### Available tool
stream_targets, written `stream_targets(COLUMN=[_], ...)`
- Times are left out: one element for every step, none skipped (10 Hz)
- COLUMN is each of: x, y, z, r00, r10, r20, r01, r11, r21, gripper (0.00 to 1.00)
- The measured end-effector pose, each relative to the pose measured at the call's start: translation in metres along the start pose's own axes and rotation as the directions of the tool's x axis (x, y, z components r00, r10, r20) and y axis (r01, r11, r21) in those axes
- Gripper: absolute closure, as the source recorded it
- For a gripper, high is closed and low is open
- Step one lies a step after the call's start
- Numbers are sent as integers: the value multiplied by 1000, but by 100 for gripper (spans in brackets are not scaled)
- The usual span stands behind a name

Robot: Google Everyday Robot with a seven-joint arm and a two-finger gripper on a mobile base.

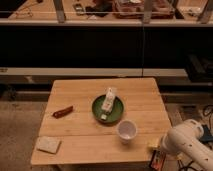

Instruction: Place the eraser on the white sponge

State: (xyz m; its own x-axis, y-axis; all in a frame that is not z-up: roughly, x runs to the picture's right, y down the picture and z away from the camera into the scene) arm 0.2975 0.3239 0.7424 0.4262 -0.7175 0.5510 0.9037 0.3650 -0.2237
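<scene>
1. The eraser (159, 161) lay at the front-right corner of the desk (85, 147), right at its edge, and as far as could be seen it was not yet lifted.
2. The hand (155, 150) was at that same corner, just beside or over the eraser, at the end of the white arm (187, 142). Its fingers were spread and pinched nothing.
3. The white sponge (48, 144) sat bare at the front-left corner, well apart from the eraser.
4. Between them stood the cup (126, 131), with the green plate (96, 111) at the desk's middle and the sausage (63, 111) near the left edge.
5. Judged from this, the task was barely begun. The grasp, the carry along the front edge and the release on the sponge all remained.
</scene>
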Motion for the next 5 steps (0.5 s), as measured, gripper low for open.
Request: stream_targets(x=[0, 0, 0, 0, -1], y=[0, 0, 0, -1, -2], z=[1, 1, 2, 3, 4], r00=[1000, 1000, 1000, 1000, 1000], r10=[-1, -1, -1, -1, -1], r20=[2, 5, 7, 11, 15], r01=[1, 1, 1, 1, 1], r11=[1000, 1000, 1000, 1000, 1000], r21=[0, -2, -1, 0, 1], gripper=[20, 20, 23, 34, 42])
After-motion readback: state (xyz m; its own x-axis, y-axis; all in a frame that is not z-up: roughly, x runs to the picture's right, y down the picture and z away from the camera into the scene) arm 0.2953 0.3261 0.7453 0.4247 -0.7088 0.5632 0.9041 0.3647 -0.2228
